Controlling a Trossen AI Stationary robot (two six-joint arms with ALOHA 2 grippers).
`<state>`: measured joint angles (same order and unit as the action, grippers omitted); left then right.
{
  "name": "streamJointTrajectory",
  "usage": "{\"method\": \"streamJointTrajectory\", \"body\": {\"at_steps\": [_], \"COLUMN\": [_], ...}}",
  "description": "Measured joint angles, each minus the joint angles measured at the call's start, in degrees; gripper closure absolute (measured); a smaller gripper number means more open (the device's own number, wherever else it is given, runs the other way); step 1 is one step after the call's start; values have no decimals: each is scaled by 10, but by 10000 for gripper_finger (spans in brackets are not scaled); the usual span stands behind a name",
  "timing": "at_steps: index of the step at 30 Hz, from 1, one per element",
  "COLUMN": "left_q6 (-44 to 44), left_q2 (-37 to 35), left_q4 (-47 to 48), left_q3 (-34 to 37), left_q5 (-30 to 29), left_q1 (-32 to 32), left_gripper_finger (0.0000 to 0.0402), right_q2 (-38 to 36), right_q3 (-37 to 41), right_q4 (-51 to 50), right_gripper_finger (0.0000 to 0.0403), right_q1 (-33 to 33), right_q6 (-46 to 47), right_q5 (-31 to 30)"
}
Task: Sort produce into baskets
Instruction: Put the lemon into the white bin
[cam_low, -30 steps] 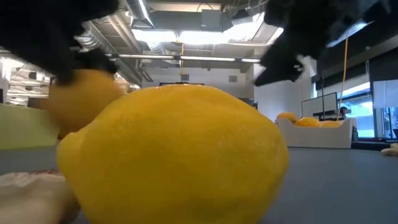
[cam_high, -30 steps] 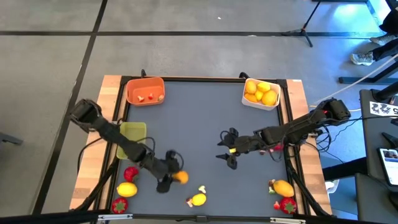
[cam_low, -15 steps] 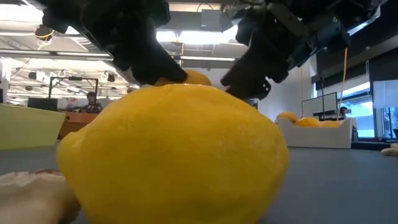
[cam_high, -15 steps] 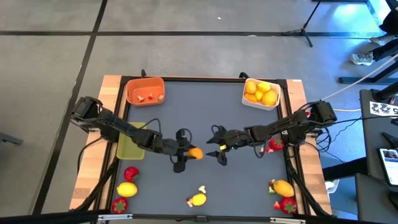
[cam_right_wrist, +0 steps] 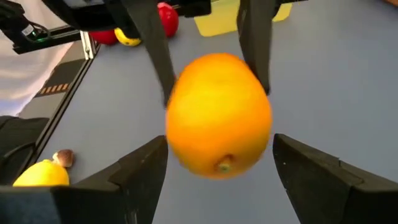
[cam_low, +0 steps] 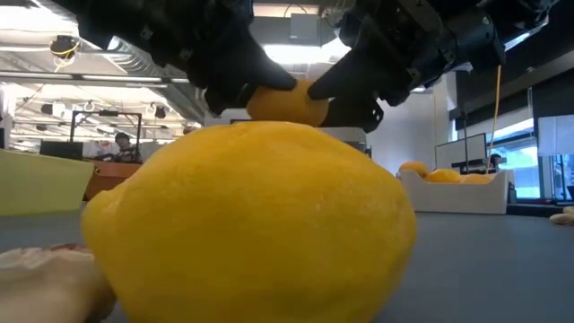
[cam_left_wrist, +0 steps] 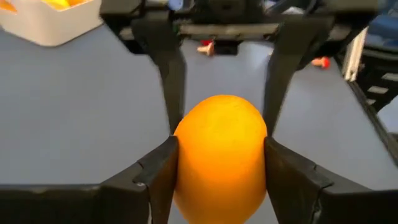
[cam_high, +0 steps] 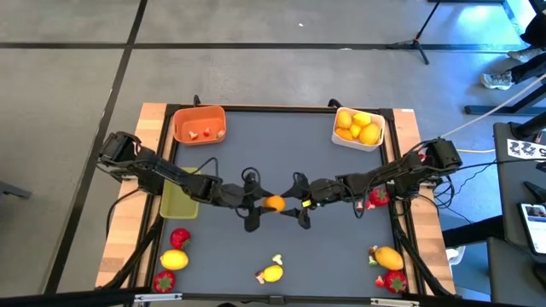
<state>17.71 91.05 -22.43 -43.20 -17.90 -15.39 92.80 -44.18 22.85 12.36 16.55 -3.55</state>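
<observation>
Left claw (cam_high: 256, 205) pinches an orange citrus fruit (cam_high: 275, 203) by its sides and holds it in the air above the middle of the bench (cam_high: 281, 145); in its wrist view both fingers (cam_left_wrist: 158, 171) press against the fruit's flanks. Directly facing it, the right claw (cam_high: 294, 205) stands spread, one finger on each side of the same fruit, seemingly not yet touching the rind, so this looks like a hand-over.

As a judgement, the fruit is a light, stiff toy with a smooth, rounded skin that could slip out of a narrow pinch. The right claw would do best to close across the widest part, in line with the left claw's hold.

The white basket (cam_high: 357, 141), already holding yellow citrus, lies well beyond the right claw, toward that arm's far corner. The orange basket (cam_high: 199, 124) sits well behind the left claw.
</observation>
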Motion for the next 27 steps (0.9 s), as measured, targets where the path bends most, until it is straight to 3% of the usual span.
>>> {"method": "streamJointTrajectory", "body": {"at_steps": [11,20,27], "left_q6": [-14,-16,-16], "left_q2": [0,-1,-1], "left_q4": [-14,-10,-9], "left_q3": [0,0,0], "left_q5": [2,-2,-2], "left_q1": [4,5,4], "left_gripper_finger": [201,201,201], "right_q2": [36,36,36], "right_q3": [0,1,2], "right_q4": [74,88,89], "right_gripper_finger": [115,171,180], "right_q1": [0,0,0], "right_q6": [-8,-27,-29], "right_q5": [11,5,1]}}
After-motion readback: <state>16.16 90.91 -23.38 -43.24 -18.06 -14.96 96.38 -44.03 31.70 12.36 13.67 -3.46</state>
